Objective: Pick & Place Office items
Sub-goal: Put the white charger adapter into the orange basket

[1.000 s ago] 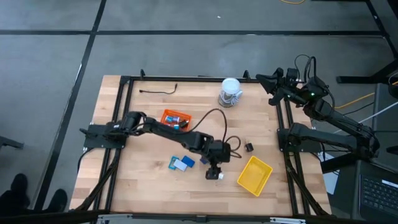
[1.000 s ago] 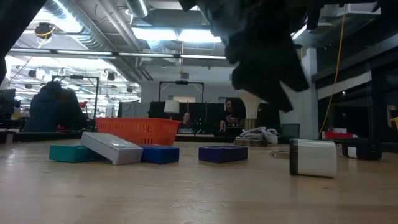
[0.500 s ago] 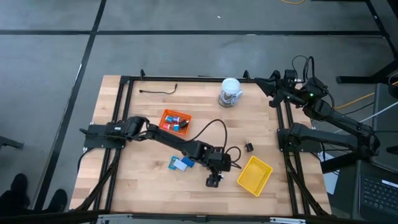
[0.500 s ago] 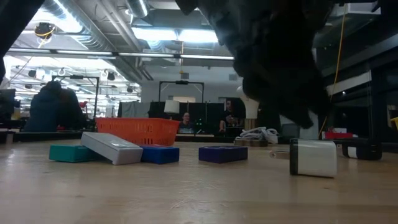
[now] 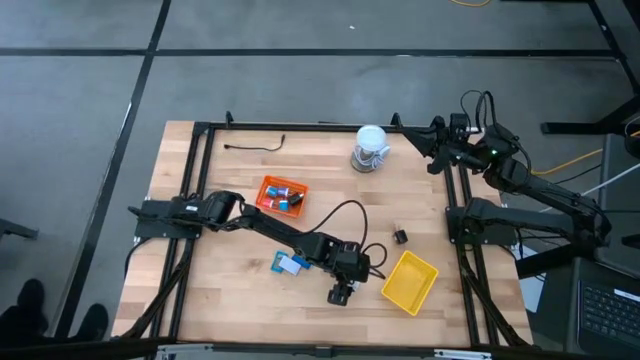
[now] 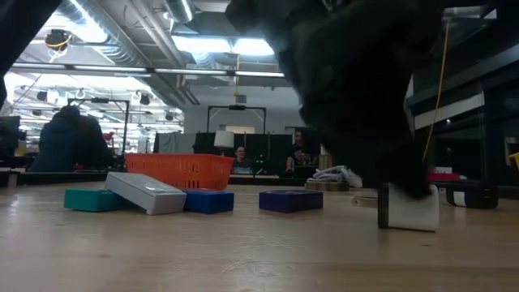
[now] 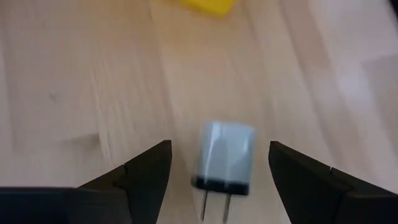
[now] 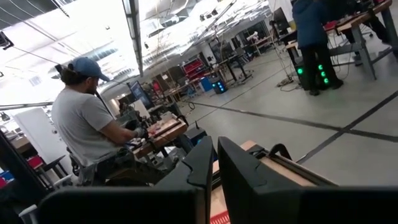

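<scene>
Looking straight down in the high view, the left gripper (image 5: 341, 294) sits in the lower middle of the frame, just left of the yellow tray (image 5: 409, 281), and its dark body hides the piece under it; the right gripper (image 5: 428, 139) waits at the upper right, over the table's edge, its fingers pressed together. From the low view, a white charger block (image 6: 409, 207) stands on the wood at the right of the frame with the dark mass of the left arm hanging right over it, touching or nearly so; I cannot tell which. Through the left wrist view, that same charger lies at the lower middle of the frame, flat on the table, its two metal prongs pointing toward the camera, between the two spread fingers (image 7: 144, 176) and clear of both. It looks a small, hard, light plastic cube with smooth faces, likely a bit slippery, so the two broad flat sides are the place to pinch, well away from the prongs. Through the right wrist view the closed fingers, part of the table and the room beyond show.
</scene>
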{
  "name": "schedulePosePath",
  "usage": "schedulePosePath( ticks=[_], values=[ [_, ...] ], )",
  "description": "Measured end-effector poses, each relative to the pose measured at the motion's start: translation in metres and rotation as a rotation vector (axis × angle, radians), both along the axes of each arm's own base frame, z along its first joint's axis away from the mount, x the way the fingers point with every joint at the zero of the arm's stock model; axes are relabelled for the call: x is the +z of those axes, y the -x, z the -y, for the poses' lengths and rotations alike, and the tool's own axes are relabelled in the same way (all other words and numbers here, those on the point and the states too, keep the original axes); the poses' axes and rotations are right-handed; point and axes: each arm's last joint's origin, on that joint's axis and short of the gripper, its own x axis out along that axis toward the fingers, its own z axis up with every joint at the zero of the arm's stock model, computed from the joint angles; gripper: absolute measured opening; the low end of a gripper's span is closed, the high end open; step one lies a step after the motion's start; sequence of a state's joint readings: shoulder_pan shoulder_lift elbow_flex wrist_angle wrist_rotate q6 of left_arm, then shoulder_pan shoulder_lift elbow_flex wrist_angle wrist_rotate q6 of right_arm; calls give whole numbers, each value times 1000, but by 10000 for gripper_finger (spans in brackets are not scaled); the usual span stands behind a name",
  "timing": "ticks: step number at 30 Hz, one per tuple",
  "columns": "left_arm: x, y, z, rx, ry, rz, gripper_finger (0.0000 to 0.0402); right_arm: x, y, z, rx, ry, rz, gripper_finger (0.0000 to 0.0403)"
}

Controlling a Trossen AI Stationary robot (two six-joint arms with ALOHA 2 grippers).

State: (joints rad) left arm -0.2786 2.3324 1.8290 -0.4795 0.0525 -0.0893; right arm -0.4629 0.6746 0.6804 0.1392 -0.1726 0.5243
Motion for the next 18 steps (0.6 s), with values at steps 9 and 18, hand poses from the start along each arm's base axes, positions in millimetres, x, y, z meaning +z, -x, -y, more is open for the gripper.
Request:
schedulePosePath(
  ticks=[9,18],
  values=[
    [-19,-6,-8,31,37,-33,237,-5,-7,4,0,-9,-31,31],
    [-4,-22,-43,176,299,13,122,-4,-7,3,-2,18,-37,31]
  ],
)
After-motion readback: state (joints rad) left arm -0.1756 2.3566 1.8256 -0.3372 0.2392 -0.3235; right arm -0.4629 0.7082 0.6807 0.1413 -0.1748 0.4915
